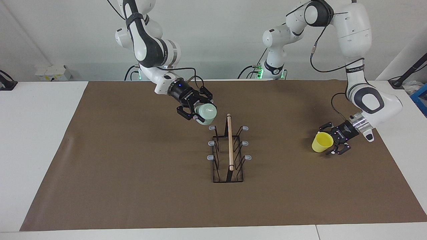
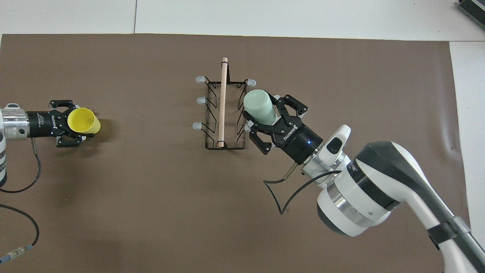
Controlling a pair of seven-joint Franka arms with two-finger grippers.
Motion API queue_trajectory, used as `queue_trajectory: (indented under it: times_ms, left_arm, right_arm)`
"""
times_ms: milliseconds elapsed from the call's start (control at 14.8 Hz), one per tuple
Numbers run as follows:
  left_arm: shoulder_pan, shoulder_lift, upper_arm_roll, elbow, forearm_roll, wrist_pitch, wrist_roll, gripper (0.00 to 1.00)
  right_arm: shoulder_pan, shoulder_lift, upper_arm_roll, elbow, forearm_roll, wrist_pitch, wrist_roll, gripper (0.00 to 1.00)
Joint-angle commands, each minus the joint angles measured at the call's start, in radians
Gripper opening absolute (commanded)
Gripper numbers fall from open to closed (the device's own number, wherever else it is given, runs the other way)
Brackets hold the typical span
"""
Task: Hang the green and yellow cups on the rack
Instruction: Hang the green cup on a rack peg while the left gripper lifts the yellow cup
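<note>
Mid-hang: right claw pinching green cup over rack prongs, needing mouth lowered onto one; left claw closing on yellow cup, low over counter.

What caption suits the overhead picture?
Right gripper brings green cup to rack; left gripper closes on yellow cup.

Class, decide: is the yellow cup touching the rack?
Apart. The facing view shows bare mat between the yellow cup, between the left gripper's open fingers, and the rack.

Rack on brown-matted table
</note>
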Motion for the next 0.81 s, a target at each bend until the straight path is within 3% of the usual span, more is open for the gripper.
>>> queue_trajectory:
  times_ms: [0,68,135,608,743]
  left_arm:
    - [-0.014,-0.027,0.013,-0.035,-0.023,0.026,0.010,0.18]
    - [-0.019,-0.027,0.013,-0.037,-0.023,0.031,0.010,0.12]
    - [-0.036,-0.035,0.015,-0.038,-0.023,0.040,0.012,0.00]
    - [-0.091,-0.096,0.021,0.021,0.005,0.058,-0.013,0.00]
    - [-0.138,-0.110,0.023,0.040,0.081,0.078,-0.013,0.00]
  right_arm:
    - [-0.006,0.002,0.000,-0.032,0.088,-0.074,-0.075,0.00]
    - [-0.008,0.021,0.000,-0.044,0.090,-0.115,-0.076,0.00]
    - [-0.005,0.042,0.000,-0.043,0.092,-0.139,-0.078,0.00]
    - [0.018,0.082,0.000,-0.041,0.116,-0.169,-0.076,0.00]
    - [0.017,0.093,0.000,-0.041,0.115,-0.173,-0.076,0.00]
